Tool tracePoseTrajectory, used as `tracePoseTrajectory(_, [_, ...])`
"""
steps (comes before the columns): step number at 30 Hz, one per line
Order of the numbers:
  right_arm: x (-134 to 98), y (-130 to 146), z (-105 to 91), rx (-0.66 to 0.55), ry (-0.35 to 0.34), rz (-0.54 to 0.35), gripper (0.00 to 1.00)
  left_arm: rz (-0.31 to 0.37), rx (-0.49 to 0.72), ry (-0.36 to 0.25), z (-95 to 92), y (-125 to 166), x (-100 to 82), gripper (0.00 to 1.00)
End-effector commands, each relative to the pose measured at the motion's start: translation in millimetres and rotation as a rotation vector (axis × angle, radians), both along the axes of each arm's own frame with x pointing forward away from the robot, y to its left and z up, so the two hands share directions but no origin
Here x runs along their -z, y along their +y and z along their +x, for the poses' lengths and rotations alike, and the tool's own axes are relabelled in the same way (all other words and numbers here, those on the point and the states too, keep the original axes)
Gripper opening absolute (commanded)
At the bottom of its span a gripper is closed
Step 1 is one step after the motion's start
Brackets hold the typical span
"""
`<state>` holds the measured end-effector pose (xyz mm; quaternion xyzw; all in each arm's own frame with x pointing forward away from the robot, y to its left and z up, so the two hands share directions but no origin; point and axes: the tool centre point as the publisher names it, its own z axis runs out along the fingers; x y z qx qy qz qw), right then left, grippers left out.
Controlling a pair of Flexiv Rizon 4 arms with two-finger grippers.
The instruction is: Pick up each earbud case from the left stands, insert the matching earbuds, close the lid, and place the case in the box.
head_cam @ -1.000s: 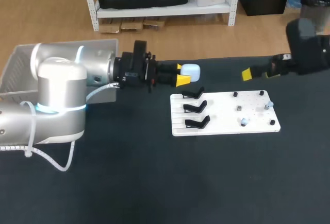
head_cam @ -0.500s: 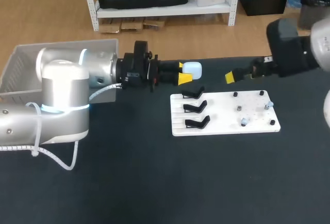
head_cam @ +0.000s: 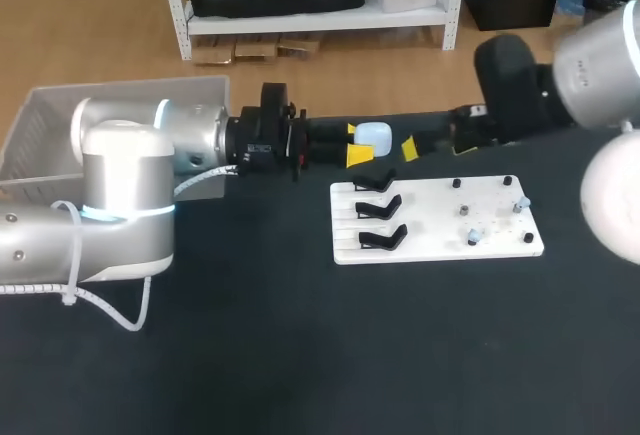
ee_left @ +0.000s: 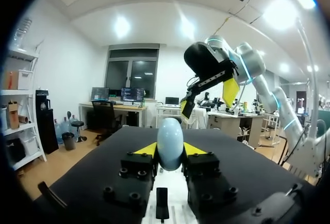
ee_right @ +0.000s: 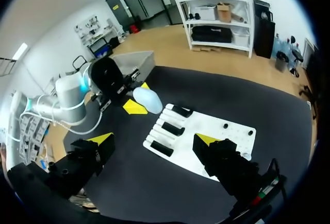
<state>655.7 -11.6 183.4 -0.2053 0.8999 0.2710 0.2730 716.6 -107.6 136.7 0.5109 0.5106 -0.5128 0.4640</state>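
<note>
My left gripper (head_cam: pixel 357 143) is shut on a pale blue earbud case (head_cam: pixel 373 138), held sideways above the table just behind the white board (head_cam: pixel 440 223). In the left wrist view the case (ee_left: pixel 170 142) stands on end between the yellow tips. My right gripper (head_cam: pixel 412 145) is open just to the right of the case and does not touch it; it shows ahead as the right gripper (ee_left: pixel 208 99). Three black stands (head_cam: pixel 379 209) line the board's left side. Two small pale earbuds (head_cam: pixel 522 201) (head_cam: pixel 476 236) sit near its right end. From the right wrist, the case (ee_right: pixel 147 99) lies beyond the board (ee_right: pixel 206 123).
A grey box (head_cam: pixel 45 120) sits at the table's far left behind my left arm; the right wrist view shows the same box (ee_right: pixel 131 59). Small black pegs (head_cam: pixel 456 183) stick up from the board. Dark tabletop stretches in front of the board.
My right arm has swung left along the table's far side, bringing its open gripper close to the case. The left gripper and case have hardly moved.
</note>
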Motion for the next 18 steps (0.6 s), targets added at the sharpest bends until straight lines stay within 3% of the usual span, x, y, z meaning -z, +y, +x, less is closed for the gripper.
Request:
tracePoseTrajectory(1, [5, 13, 13.1, -0.003, 0.023, -0.007, 1.00, -0.003, -0.007, -0.003, -2.0, 0, 0.7, 0.00])
tracePoseTrajectory(18, [21, 35, 32.4, 0.004, 0.071, -0.008, 1.00, -0.003, -0.007, -0.003, -2.0, 0, 0.7, 0.00])
